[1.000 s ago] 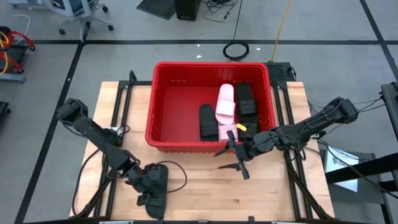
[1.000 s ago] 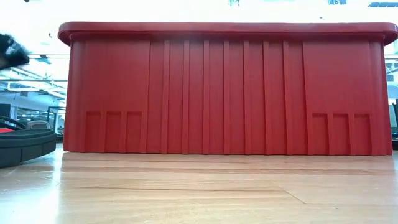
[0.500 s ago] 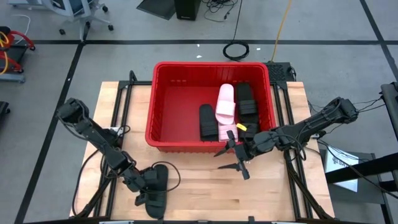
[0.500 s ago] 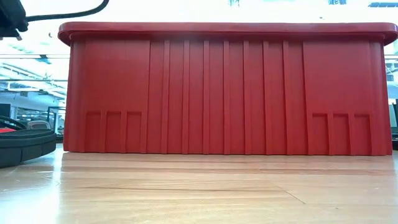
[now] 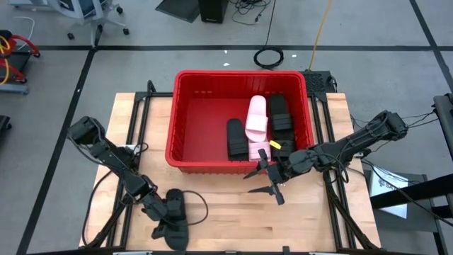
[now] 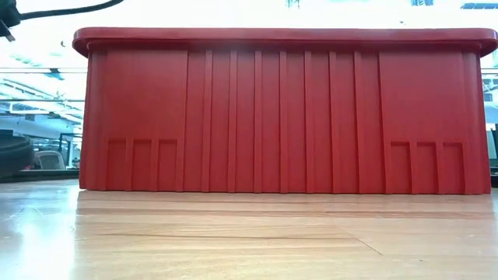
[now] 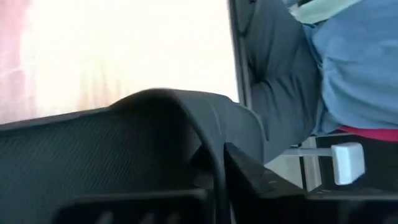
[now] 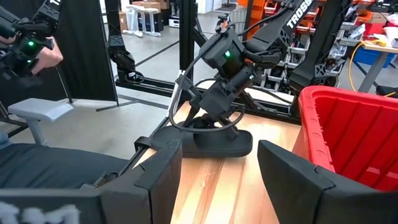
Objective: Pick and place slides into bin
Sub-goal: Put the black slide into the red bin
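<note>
A black slide [image 5: 177, 207] lies near the table's front left corner, sole down on the wood. My left gripper [image 5: 164, 212] is down on it, over its strap. The right wrist view shows that gripper [image 8: 208, 124] and the slide [image 8: 214, 144] from the side. The red bin [image 5: 185, 159] stands at the middle of the far side. It holds three black slides [image 5: 236, 139] [image 5: 280, 117] and two pale pink ones [image 5: 256, 117]. My right gripper [image 5: 263, 180] hangs open by the bin's near wall. My left gripper comes at the black slide from above, slanting toward the table's near edge, its fingers at the ribbed strap [image 8: 205, 129]. The strap's arch [image 7: 186, 106] fills the left wrist view and hides the fingertips. The sole [image 8: 239, 146] lies on the table.
The bin's ribbed near wall [image 6: 280, 117] fills the low view. A cable [image 5: 202, 205] loops beside the black slide. A person's hands [image 8: 37, 50] hold a controller beyond the table's left side. A person in a blue top [image 7: 354, 62] shows in the left wrist view.
My left gripper has gone down and a little toward the table's near edge, onto the black slide. The slide has shifted: its end, which lay at the low view's left edge, now shows there only as a dark blur.
</note>
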Tool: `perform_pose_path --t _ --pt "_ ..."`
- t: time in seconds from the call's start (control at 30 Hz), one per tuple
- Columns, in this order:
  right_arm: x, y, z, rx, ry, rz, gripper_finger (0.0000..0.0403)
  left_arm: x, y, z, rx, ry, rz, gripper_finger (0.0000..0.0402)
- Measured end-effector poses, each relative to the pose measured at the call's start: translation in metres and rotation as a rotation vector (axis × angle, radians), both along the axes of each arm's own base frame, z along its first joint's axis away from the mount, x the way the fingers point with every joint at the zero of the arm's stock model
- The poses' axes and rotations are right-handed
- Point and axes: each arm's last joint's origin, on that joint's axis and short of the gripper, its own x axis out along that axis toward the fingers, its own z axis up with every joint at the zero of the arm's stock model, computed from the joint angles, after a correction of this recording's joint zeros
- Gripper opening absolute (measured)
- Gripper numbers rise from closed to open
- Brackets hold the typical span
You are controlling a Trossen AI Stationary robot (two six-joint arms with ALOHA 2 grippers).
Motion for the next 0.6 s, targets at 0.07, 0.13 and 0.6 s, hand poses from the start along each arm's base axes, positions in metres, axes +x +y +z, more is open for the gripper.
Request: perform_pose_path --t 0.07,0.13,0.6 --pt "0.000 0.000 0.000 0.000 0.000 0.000 0.0201 0.000 -0.001 0.001 -0.006 -0.014 -0.008 0.0010" --pt "0.000 0.000 0.000 0.000 0.000 0.000 0.0201 0.001 -0.001 0.001 -0.005 -0.024 -0.015 0.0014" --pt "0.000 0.000 0.000 0.000 0.000 0.000 0.0201 0.009 -0.008 0.018 -0.111 -0.239 -0.151 0.0004"
